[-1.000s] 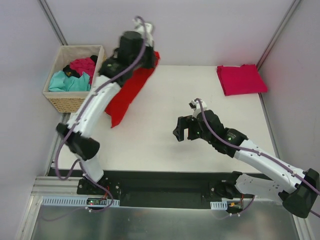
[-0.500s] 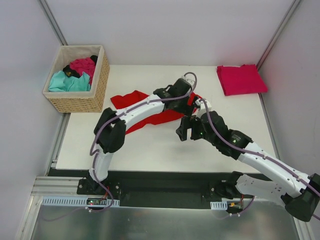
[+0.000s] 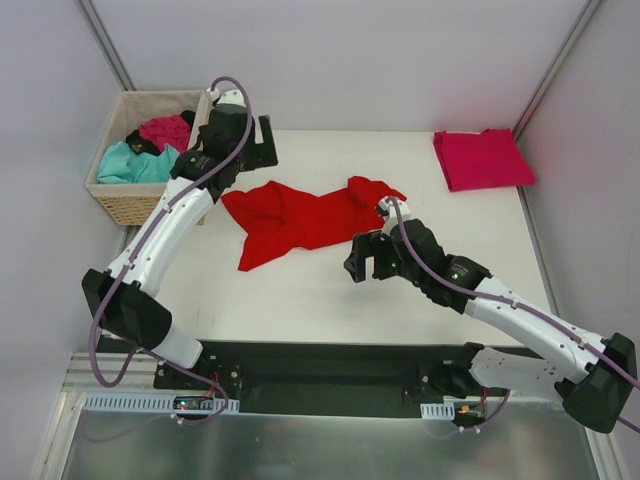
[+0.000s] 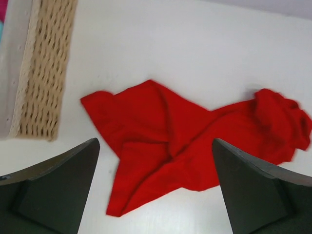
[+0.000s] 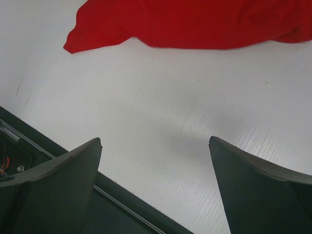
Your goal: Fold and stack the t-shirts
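A bright red t-shirt lies crumpled across the middle of the white table; it also shows as the red t-shirt in the left wrist view and the red t-shirt along the top of the right wrist view. A pinkish crimson t-shirt sits folded at the back right. My left gripper hangs open above the table near the basket, holding nothing. My right gripper is open just in front of the red shirt, empty.
A tan wicker basket stands at the back left with teal, magenta and black cloth inside. The basket wall fills the left of the left wrist view. The table's dark front edge lies below the right fingers.
My left gripper opened and let go of the red t-shirt, which now lies on the table. The left arm swung out to the middle, then back toward the basket. The right arm barely moved.
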Motion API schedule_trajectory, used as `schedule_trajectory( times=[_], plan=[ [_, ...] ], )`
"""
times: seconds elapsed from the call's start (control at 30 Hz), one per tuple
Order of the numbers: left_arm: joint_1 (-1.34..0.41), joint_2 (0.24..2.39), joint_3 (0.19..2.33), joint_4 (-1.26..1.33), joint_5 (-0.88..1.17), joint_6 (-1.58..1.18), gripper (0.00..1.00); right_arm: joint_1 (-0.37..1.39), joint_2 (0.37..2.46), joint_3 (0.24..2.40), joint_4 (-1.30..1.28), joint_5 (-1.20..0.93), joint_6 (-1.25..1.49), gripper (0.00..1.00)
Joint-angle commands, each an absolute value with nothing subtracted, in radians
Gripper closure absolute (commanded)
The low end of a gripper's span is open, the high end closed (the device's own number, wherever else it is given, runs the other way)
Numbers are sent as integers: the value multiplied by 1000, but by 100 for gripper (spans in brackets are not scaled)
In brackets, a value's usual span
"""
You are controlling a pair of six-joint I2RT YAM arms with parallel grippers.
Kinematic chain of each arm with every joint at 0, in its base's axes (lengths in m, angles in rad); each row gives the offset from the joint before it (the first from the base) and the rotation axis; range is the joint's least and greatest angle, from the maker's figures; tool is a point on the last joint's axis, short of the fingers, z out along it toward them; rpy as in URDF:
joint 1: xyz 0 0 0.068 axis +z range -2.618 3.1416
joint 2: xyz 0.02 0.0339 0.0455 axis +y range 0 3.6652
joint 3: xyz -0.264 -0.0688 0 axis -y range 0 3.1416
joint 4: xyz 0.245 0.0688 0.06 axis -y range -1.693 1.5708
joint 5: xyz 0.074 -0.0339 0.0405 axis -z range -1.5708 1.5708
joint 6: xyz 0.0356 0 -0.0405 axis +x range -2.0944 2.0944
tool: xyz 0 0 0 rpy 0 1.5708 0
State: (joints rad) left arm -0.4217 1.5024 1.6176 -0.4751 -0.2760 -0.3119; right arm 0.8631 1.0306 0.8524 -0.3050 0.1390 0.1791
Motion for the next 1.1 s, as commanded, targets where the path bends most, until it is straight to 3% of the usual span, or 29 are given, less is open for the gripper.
schedule_trajectory(
  times=[0.0,0.2,0.33,0.53,1.07],
  plan=[
    [-335,1586,1549,-557,-299,-360,1,870,1031,851,-258,118,184,4],
    [-235,1727,1606,-563,-296,-437,1,870,1011,844,-275,129,170,4],
    [-181,1843,1660,-580,-314,-500,8,871,993,835,-294,150,161,4],
    [-138,2003,1741,-587,-337,-509,10,870,948,819,-327,198,135,4],
    [-52,2163,1798,-586,-261,-554,28,870,985,807,-319,210,132,4]
  ],
)
